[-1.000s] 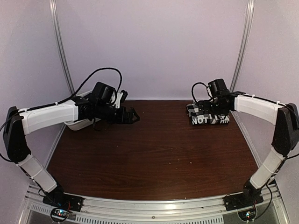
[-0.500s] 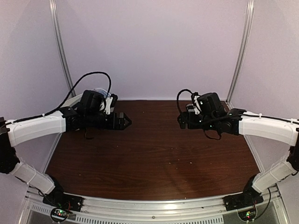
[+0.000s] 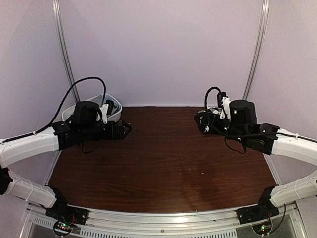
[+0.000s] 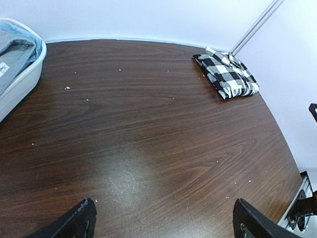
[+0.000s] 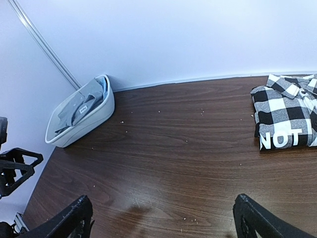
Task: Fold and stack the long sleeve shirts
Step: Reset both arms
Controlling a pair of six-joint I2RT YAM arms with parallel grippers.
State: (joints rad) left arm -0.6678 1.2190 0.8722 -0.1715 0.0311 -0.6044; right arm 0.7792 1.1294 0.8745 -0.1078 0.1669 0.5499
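Both arms are still reached out over the table: the left tool [image 4: 163,218] is in front of the white tub [image 5: 105,110], the right tool [image 5: 163,213] is across the table [image 4: 148,124] from the tub, and each hangs with its fingers spread wide and nothing between them. Farther off, the checked shirt [image 5: 287,119] lies folded and released at the table's back edge, well apart from the tub, while the grey shirt [image 5: 81,104] lies inside the tub. The first shirt looks finished, so I judge that the grey one is next to be fetched, folded and stacked on it.
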